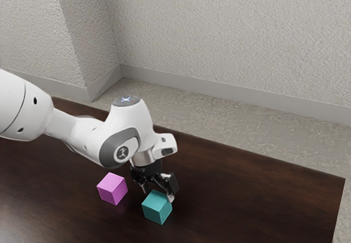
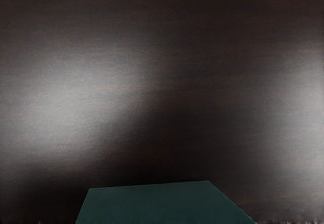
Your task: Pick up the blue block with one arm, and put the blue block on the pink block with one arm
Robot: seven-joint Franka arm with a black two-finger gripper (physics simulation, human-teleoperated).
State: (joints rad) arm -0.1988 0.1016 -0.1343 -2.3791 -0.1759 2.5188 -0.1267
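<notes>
Exterior view, lower centre of the frame: your gripper (image 1: 160, 192) hangs low over the table (image 1: 247, 188), directly above the blue block (image 1: 157, 207). The block renders more teal than blue. The gripper's black body overlaps the block's upper back edge. Whether it is spread apart or clamped on the block, you cannot tell from this angle.

The pink block (image 1: 112, 188) sits on the table just beside the blue block, toward the exterior view's left, with a narrow gap of dark wood between them. They are not touching.

Your arm (image 1: 82, 133) comes in from the left edge of the frame, white links bent down at the wrist.

Wrist view: the blue block's top face (image 2: 167, 204) is a blurred teal slab just under your hand. Past it the dark table surface (image 2: 162, 82) shows a pale sheen of reflected light.
</notes>
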